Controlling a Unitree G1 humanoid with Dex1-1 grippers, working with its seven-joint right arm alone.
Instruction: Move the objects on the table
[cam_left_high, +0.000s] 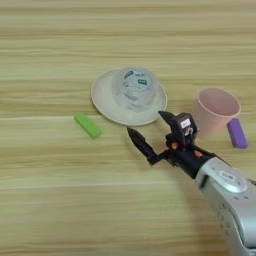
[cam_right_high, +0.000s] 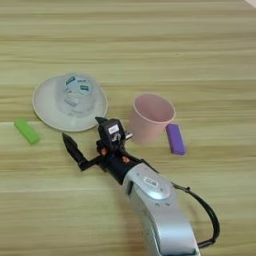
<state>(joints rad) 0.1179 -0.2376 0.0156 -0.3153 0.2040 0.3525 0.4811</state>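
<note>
Nearest the camera, the silver forearm (cam_right_high: 160, 210) is reaching in from the bottom right, angling up and left across the table (cam_left_high: 50, 200). A thin black cable (cam_right_high: 207, 215) is looping off its right side. At its tip the gripper (cam_left_high: 150, 131) is hanging with its two black fingers spread wide apart and nothing between them; one finger (cam_left_high: 141, 144) is pointing up-left over bare wood, the other (cam_left_high: 167, 117) is lying just by the near rim of the plate. That spread, empty pose is suggesting the claw is either lining up for a grab or is free of any load; which one cannot be told from here.

A little farther off, the green block (cam_left_high: 87, 125) is lying flat and slanted on the wood, just left of the plate and apart from it. To the right, the pink cup (cam_left_high: 215, 111) is standing upright, mouth open upward, with the purple block (cam_left_high: 237, 133) lying just beside its right side, close enough that touching cannot be ruled out.

Right by the gripper's fingertips, the beige plate (cam_left_high: 102, 100) is sitting flat, carrying the clear tape roll (cam_left_high: 135, 87), which is resting on its flat side a little past the plate's centre, its green-and-white label facing up. The open claw is closest to this pair, so the plate or the roll is probably its concern.
</note>
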